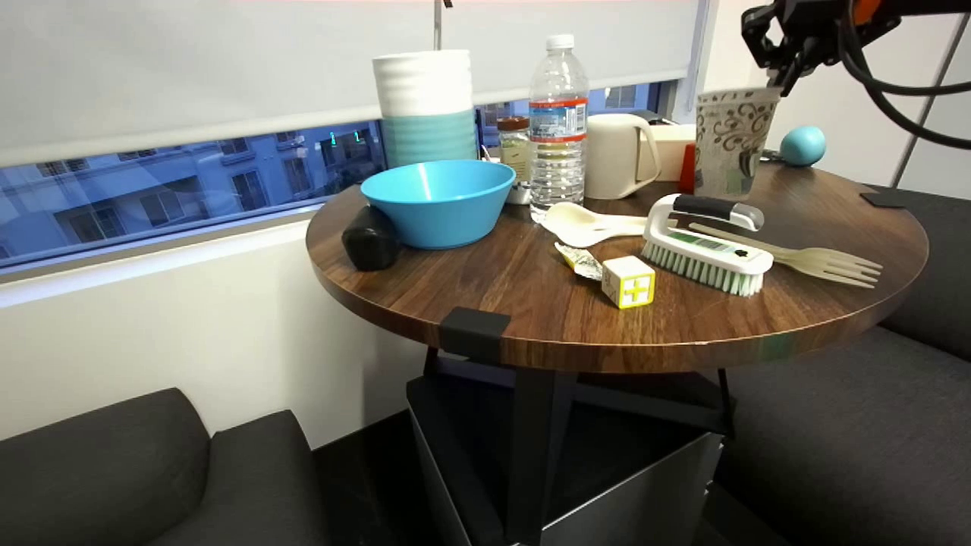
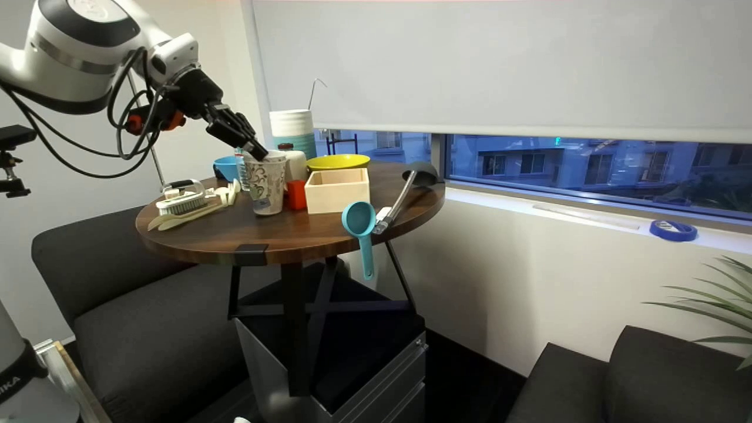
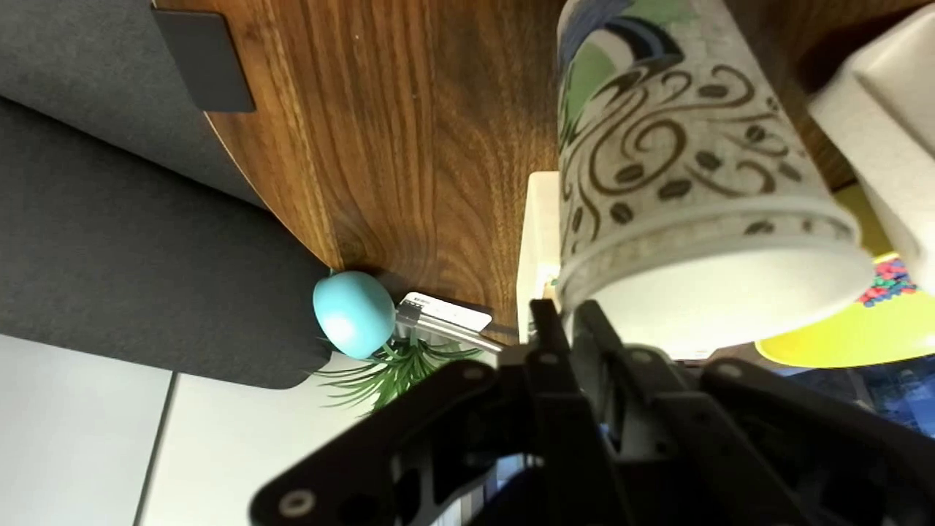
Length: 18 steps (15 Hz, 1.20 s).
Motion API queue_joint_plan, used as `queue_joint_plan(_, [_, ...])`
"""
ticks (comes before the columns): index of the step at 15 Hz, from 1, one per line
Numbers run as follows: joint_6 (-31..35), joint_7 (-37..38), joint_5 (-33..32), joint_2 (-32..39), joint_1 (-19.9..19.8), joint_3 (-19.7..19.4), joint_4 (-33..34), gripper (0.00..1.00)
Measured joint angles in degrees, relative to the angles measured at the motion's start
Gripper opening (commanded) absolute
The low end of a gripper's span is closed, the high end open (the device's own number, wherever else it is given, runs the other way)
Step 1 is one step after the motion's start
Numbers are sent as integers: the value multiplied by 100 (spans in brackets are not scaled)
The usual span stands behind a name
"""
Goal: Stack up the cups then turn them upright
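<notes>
The cups (image 1: 732,144) are nested in one stack, white with dark swirls and green patches. Two rims show one above the other in the wrist view (image 3: 679,146). The stack stands upright, mouth up, on the far-right part of the table in an exterior view (image 2: 267,185). Its base appears to be on the table; the brush partly blocks that area in an exterior view. My gripper (image 3: 568,307) comes down at a slant onto the rim, its fingers close together around the cup wall, one inside and one outside. It also shows in both exterior views (image 1: 781,80) (image 2: 257,150).
Close around the cups are a white mug (image 1: 611,155), a red object (image 2: 296,195), a wooden box (image 2: 338,191) and a brush (image 1: 705,258). Also there: a blue bowl (image 1: 438,205), bottle (image 1: 559,129), yellow bowl (image 2: 339,162), teal scoop (image 2: 359,220) and pale fork (image 1: 827,264).
</notes>
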Motion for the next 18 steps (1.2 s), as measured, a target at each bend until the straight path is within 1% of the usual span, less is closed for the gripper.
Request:
queue_joint_plan(2, [6,-54,2,-11,0,-27,-11,57])
queue_joint_plan(4, [6,-267,57,-63,20,-167,-8,69])
queue_joint_plan(5, [6,-418,116,-116,35,-286,2,78])
queue_joint_plan(6, [6,-612,209,-191,57,-432,19,84])
queue_joint_plan(8, [-37,-1123,543,-386,102,-724,78,98])
queue_joint_plan(10, [-241,-1759,1149,-595,194,-1011,172,100])
queue_joint_plan(14, [-812,-3046,2482,-906,538,-1561,427,100])
queue_joint_plan(16, [-1148,-3544,3000,-988,612,-1692,566,100])
queue_joint_plan(18, [-1508,-3896,3358,-1008,610,-1714,705,100])
